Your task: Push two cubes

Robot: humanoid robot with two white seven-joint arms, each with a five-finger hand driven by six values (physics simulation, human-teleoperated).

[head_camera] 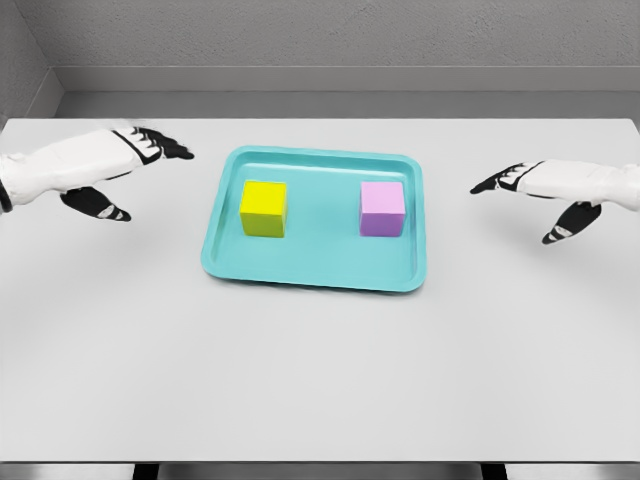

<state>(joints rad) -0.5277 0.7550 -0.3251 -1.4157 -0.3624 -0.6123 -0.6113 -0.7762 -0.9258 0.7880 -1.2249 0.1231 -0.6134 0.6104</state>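
Note:
A yellow cube (264, 208) sits in the left half of a teal tray (312, 270), and a pink cube (383, 208) sits in its right half. My left hand (135, 175) hovers over the table left of the tray, fingers spread and holding nothing, a short gap from the tray's left rim. Off to the tray's right, my right hand (530, 200) is likewise spread and holds nothing, pointing toward the tray from some distance away.
The tray lies at the middle of a white table (320, 380). A grey wall runs behind the table's far edge.

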